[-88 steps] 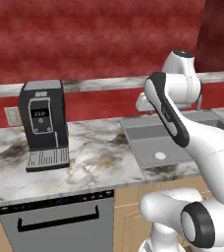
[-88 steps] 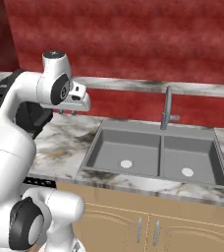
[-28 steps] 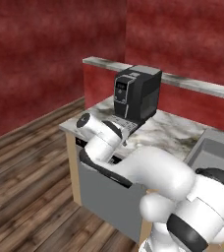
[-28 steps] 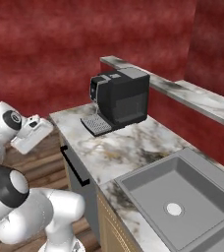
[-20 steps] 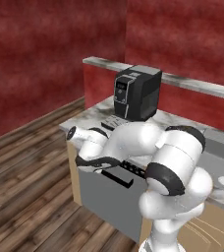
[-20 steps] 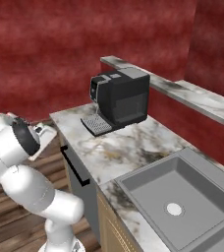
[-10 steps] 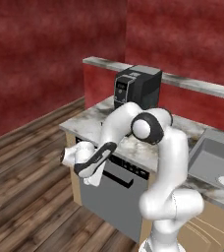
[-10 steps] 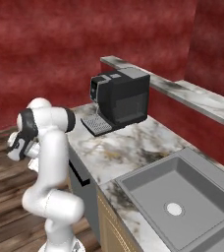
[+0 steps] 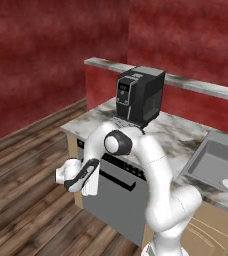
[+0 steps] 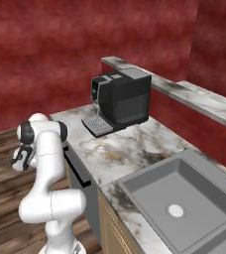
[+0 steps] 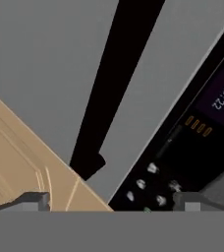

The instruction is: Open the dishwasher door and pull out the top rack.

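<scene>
my gripper (image 11: 111,199) sits just in front of the door (image 9: 111,200), near its top corner. in the hand view the handle (image 11: 116,83) runs from 12 o'clock down to 7 o'clock, the control strip (image 11: 192,142) lies at 3 o'clock and the cabinet front (image 11: 20,162) at 8 o'clock. in the left base view the door is under the counter (image 9: 178,137); the coffee machine (image 9: 138,95) stands on the counter at 12 o'clock from the door, the sink (image 9: 218,165) at 3 o'clock.

Even, flat rendered light — no glare, shadows faint; base views soft, slightly pixelated — hand view blurrier.
</scene>
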Controlling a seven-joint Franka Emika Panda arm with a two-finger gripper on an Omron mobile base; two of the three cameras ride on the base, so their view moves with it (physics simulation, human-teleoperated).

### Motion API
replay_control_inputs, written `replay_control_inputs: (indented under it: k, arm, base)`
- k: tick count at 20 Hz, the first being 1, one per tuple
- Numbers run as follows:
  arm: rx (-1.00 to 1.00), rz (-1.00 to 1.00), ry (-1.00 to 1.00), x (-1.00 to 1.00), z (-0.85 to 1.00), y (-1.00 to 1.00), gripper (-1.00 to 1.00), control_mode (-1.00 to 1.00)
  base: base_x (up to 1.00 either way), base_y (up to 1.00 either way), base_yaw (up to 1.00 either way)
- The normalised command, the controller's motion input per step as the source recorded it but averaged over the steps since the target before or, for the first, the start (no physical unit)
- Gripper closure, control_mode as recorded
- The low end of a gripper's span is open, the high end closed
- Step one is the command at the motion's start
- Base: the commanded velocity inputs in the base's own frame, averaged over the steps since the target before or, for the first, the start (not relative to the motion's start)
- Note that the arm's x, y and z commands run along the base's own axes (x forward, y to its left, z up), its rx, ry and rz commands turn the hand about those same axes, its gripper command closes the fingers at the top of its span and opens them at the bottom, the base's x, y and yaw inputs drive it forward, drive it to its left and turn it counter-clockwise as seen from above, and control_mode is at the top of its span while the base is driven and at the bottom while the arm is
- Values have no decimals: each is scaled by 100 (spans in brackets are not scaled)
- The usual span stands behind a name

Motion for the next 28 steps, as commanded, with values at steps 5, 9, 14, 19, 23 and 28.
replay_control_inputs:
  k: [5, 9, 14, 19, 23, 28]
  arm:
    - [-10, 0, 0, 43, -44, -3, -100, -100]
    - [-4, 0, -5, 25, -32, -23, -100, -100]
    - [0, 0, -8, 0, -1, -30, -100, -100]
    - [0, 0, -2, 5, 0, -28, -100, -100]
    - [0, 0, -5, 9, 0, -35, -100, -100]
    - [0, 0, -1, 28, 0, -35, -100, -100]
  base:
    - [0, 0, 0]
    - [0, 0, 0]
    - [0, 0, 0]
    - [0, 0, 0]
    - [0, 0, 0]
    - [0, 0, 0]
